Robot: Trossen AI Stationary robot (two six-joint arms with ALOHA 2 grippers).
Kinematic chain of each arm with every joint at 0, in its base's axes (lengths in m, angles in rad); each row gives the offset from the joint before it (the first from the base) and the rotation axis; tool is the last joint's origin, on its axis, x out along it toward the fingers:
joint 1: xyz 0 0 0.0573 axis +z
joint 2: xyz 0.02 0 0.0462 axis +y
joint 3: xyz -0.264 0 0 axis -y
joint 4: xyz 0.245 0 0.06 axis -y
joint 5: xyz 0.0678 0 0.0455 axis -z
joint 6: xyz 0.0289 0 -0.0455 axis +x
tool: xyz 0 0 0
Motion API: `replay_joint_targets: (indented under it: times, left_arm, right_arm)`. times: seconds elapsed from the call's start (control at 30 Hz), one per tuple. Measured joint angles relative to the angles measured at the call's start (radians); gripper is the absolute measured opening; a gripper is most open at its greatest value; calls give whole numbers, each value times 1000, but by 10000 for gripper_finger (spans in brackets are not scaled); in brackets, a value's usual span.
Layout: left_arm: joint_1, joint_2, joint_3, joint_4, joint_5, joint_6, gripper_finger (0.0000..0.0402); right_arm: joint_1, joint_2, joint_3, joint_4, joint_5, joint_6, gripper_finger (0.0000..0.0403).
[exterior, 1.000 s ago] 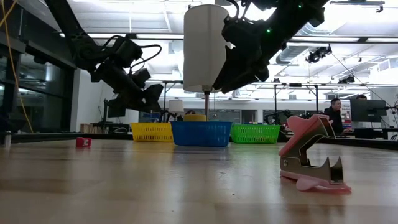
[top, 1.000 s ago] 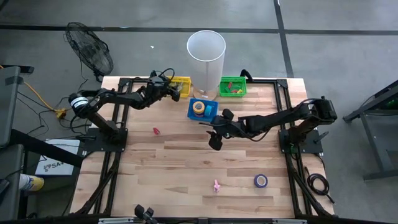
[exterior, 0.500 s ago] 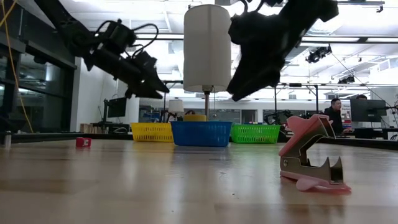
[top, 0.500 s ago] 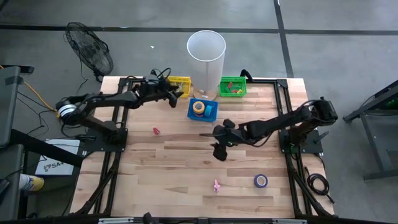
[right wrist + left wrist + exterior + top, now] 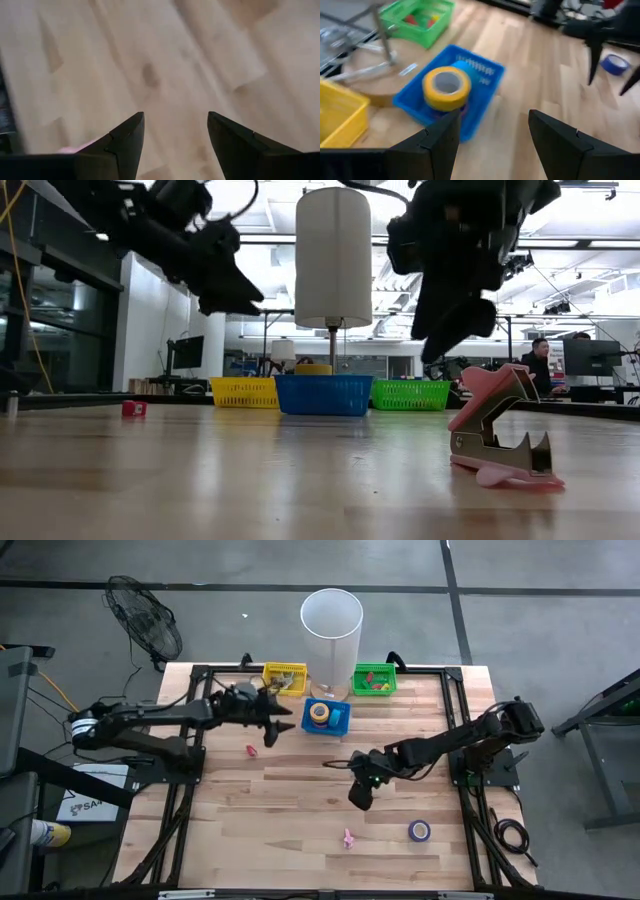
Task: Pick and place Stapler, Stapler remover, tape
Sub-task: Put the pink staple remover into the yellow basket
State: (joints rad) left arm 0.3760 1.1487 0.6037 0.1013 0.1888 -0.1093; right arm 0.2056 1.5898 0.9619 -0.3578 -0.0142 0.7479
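Note:
The pink staple remover [image 5: 348, 838] lies near the table's front edge and stands large in the low view [image 5: 500, 430]. A blue tape roll [image 5: 419, 831] lies to its right. A small red thing [image 5: 251, 750], the stapler as far as I can tell, lies left of the middle. A yellow tape roll [image 5: 446, 88] sits in the blue basket [image 5: 335, 720]. My right gripper [image 5: 358, 800] hangs open above the table, a little beyond the remover. My left gripper [image 5: 272, 733] hangs open, left of the blue basket and just right of the red thing. Neither holds anything.
A yellow basket [image 5: 285, 678] and a green basket [image 5: 374, 680] with small items stand at the far edge. A tall white cylinder [image 5: 331, 625] rises behind the blue basket. Bare wood lies at the middle and near left.
My left gripper has drawn back from the yellow basket toward the table's near edge, rising and tipping up closer to level. My right gripper has gone toward the near edge, closer to the staple remover, and has turned about. Both have stayed open. Nothing on the table has moved.

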Motion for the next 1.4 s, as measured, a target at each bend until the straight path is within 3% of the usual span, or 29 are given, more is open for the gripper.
replay_joint_targets:
  times: [0.23,0.53,0.87,1.4]
  left_arm:
    - [-220,-32,0,-3,-206,0,230]
    - [-433,-36,0,9,-433,24,230]
    - [-526,-155,0,-153,-457,-14,230]
    - [-759,-260,-1,-233,-472,-82,229]
  right_arm:
    - [49,0,0,7,-101,219,209]
    - [148,0,13,115,-66,423,208]
    - [230,18,215,-127,129,564,208]
    - [237,392,686,-579,-1,645,208]
